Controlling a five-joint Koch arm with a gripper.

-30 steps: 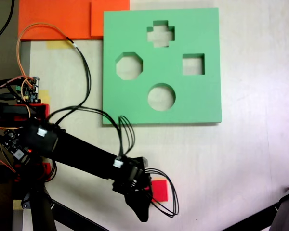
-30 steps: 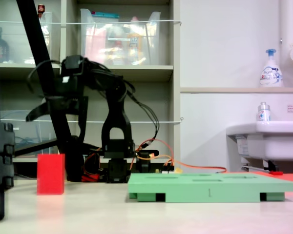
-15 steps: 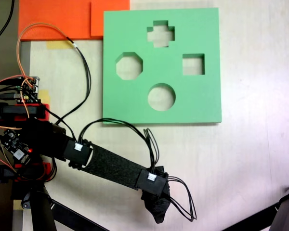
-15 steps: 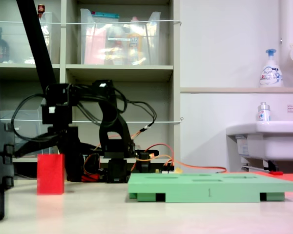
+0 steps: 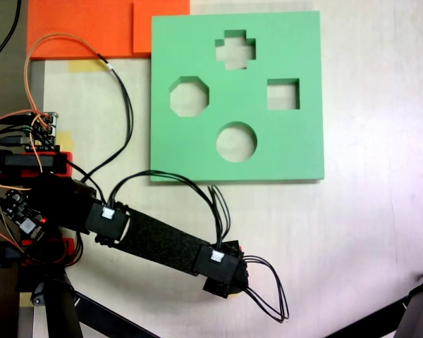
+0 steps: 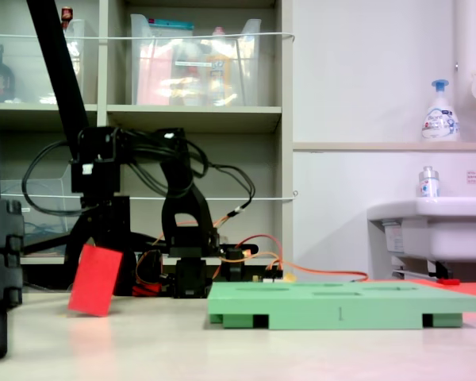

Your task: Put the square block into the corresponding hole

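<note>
Square block (image 6: 95,280) tilted, gripper-pinched (image 6: 103,248) in second exterior view — hidden under arm in first.

Your table (image 5: 381,232), pale top: one green foam board (image 5: 296,148); orange foam sheets (image 5: 84,28); yellow tape marker (image 5: 81,66).

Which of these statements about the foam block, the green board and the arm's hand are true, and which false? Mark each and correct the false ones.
1. The red block is tilted, its bottom edge off the table in the second exterior view. True.
2. The red block already sits in the square hole. False: the hole is empty, and the block is well away from the green board.
3. The board has four cutouts. True.
4. The hand hovers over the round hole. False: it is below the board in the first exterior view.
5. The board stands on edge. False: it lies flat.
</note>
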